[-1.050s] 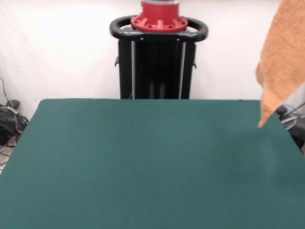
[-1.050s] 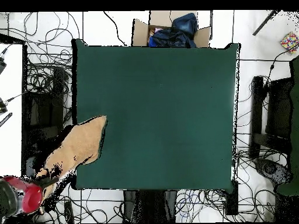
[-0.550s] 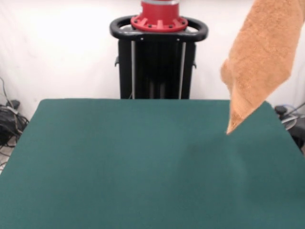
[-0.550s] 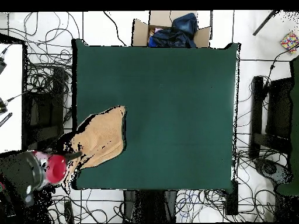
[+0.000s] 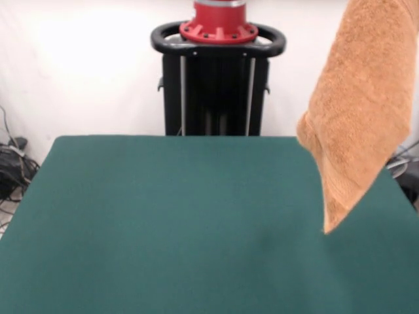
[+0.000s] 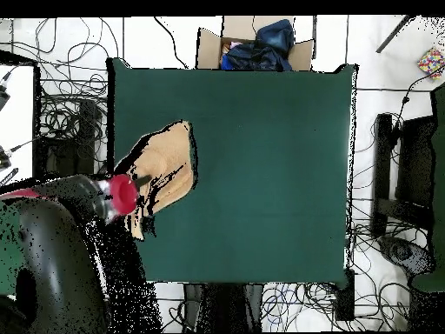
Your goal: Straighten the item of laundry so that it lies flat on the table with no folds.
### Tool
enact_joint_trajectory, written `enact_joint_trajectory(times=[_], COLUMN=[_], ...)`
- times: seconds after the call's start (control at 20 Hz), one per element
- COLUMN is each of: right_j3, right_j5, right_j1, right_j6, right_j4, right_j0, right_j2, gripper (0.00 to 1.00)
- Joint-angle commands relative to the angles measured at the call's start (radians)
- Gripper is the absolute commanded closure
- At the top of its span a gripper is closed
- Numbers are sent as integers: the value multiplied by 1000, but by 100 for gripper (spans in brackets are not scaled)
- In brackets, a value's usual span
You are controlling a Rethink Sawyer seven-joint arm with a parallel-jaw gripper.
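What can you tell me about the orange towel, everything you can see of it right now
The towel is orange-tan terry cloth with a nubby, looped surface. It hangs in the air at the right of the front view, draped in long vertical folds and narrowing to a pointed corner at the bottom. Its top runs out of the picture, so what holds it is hidden there. The tip hangs clear of the green table. In the overhead view it shows bunched over the table's left part, next to the arm's red end.
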Motion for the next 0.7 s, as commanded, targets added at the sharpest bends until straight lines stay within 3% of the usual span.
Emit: enact_joint_trajectory(times=[0.05, 0.2, 0.45, 0.7], right_j3=[107, 115, 121, 119], right_j5=[-117, -150, -164, -125], right_j1=[8, 13, 14, 4], right_j6=[-192, -239, -291, -251], right_j4=[-44, -65, -28, -19], right_j0=[-71, -111, -189, -227], right_j2=[101, 107, 145, 139], gripper=[100, 100, 100, 100])
